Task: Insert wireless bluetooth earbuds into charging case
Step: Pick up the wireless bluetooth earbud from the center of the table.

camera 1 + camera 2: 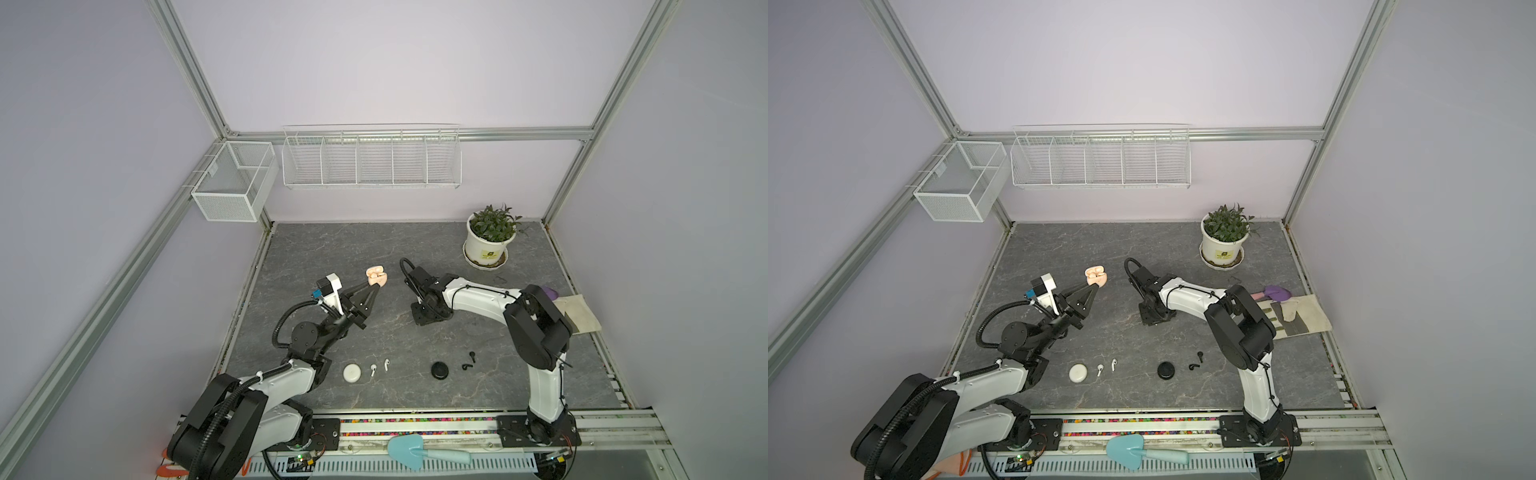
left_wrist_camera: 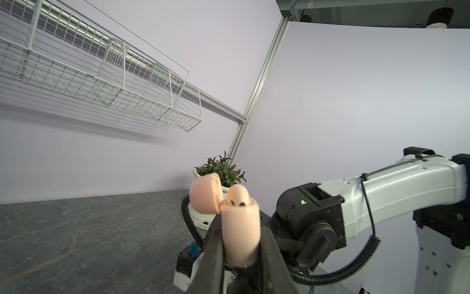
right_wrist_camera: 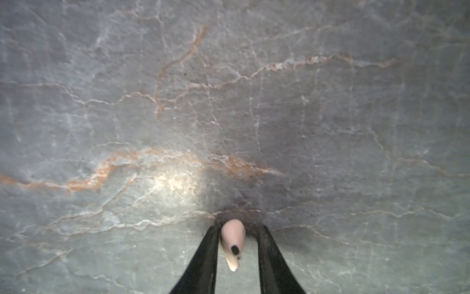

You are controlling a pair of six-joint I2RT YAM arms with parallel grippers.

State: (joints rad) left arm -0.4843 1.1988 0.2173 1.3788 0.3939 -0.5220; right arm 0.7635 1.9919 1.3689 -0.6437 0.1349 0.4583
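Observation:
My left gripper (image 1: 373, 289) (image 2: 241, 227) is shut on a pink charging case (image 1: 376, 277) (image 1: 1095, 276) (image 2: 241, 216), held above the table with its lid (image 2: 203, 193) flipped open. One pink earbud (image 2: 237, 194) sits in the case. My right gripper (image 3: 238, 227) points down at the table right of the case, jaws open. A second pink earbud (image 3: 232, 236) stands between its fingers, against one and apart from the other. In both top views the arm's wrist (image 1: 428, 307) hides that earbud.
Near the front lie a white round case (image 1: 352, 372) with two white earbuds (image 1: 372, 369), and a black round case (image 1: 441, 370) with two black earbuds (image 1: 467, 366). A potted plant (image 1: 488, 245) stands back right. A cloth (image 1: 579, 313) and purple trowel (image 1: 1277, 293) lie right.

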